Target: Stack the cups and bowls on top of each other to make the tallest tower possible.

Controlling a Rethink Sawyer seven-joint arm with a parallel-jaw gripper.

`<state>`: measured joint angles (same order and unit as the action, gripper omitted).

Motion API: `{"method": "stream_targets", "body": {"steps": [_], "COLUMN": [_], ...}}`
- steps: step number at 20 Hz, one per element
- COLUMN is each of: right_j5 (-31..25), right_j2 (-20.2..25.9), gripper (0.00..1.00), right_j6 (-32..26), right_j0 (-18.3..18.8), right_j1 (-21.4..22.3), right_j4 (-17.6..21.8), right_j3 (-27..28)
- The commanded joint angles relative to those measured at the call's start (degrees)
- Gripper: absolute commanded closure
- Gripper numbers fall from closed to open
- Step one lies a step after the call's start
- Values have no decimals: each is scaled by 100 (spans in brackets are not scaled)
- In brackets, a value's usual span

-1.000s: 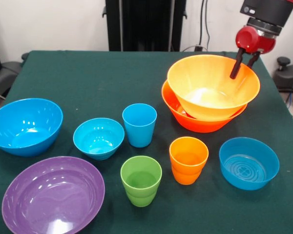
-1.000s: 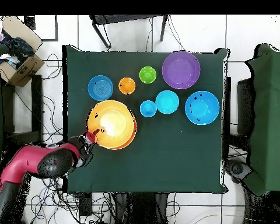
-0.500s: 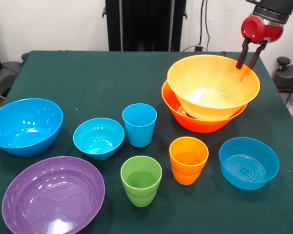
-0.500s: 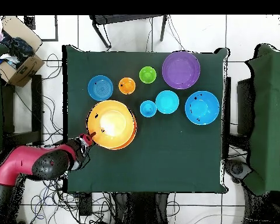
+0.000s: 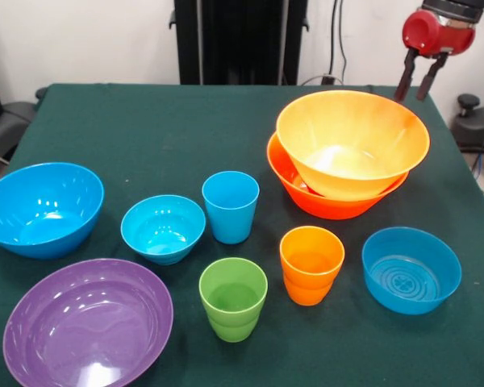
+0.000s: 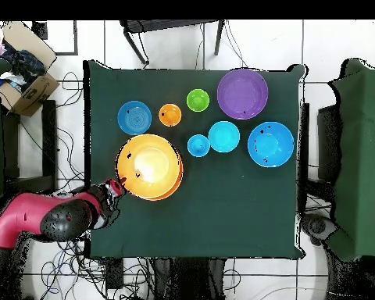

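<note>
The gripper (image 5: 415, 83) hangs with its two dark fingers (image 5: 405, 74) a little apart, holding nothing, in the air just above and behind the far rim of the tower (image 5: 351, 149) — two large orange bowls, the paler one (image 5: 352, 137) nested crookedly in the deeper orange one (image 5: 323, 197), mouths up, the upper bowl tipped slightly. From overhead the gripper (image 6: 119, 186) sits at the stack's edge, near the middle of one side of the table. The table (image 5: 145, 129) wears a dark green cloth; pale tiled floor (image 6: 183, 43) with trailing cables surrounds it, and a cardboard box (image 6: 23, 74) stands off one corner. In front of the tower stand the blue cup (image 5: 230, 206), green cup (image 5: 233, 298) and orange cup (image 5: 310, 264), all upright, long axes vertical, mouths up. A small blue bowl (image 5: 163, 228), a ribbed blue bowl (image 5: 411, 269), a large blue bowl (image 5: 42, 208) and a purple bowl (image 5: 87, 322) rest apart, open upward.
</note>
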<state>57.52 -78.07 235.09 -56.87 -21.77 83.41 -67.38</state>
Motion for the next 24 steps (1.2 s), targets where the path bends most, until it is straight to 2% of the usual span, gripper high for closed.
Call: {"method": "stream_targets", "body": {"steps": [1, 5, 10, 13, 17, 24], "right_j5": [370, 298, 521, 466, 113, -316], "right_j2": [804, 762, 724, 713, 896, 971], "gripper": [0, 0, 0, 0, 0, 0], "right_j6": [372, 340, 164, 183, -238, -363], "right_j0": [510, 913, 1404, 1632, 1800, 1787], "right_j1": [366, 485, 832, 829, 733, 520], "right_j4": [34, 64, 168, 216, 106, -84], "right_j3": [221, 498, 941, 1143, 1236, 1261]}}
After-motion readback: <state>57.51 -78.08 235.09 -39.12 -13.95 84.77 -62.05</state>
